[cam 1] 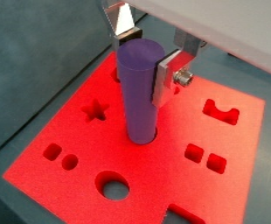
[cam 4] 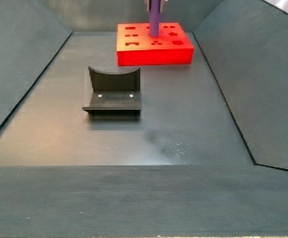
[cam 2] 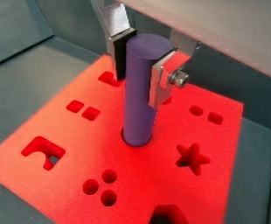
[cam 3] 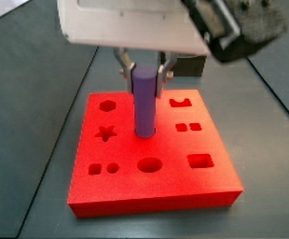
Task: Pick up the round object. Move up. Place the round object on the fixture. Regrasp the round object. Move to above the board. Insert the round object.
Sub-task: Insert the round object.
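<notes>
Upright round object (cam 1: 138, 92) in the board's (cam 1: 68, 149) hole, tool (cam 1: 142, 63) clamped around its top.

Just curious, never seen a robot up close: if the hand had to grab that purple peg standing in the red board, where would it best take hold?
Probably the smooth upper shaft of the purple peg, from above. It stands upright with its foot in the board, and the hand grips it near the top.

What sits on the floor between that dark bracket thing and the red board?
Nothing: in a side view, only bare grey floor separates the fixture from the board. The gripper is above the board, holding the round object upright in a hole.
</notes>
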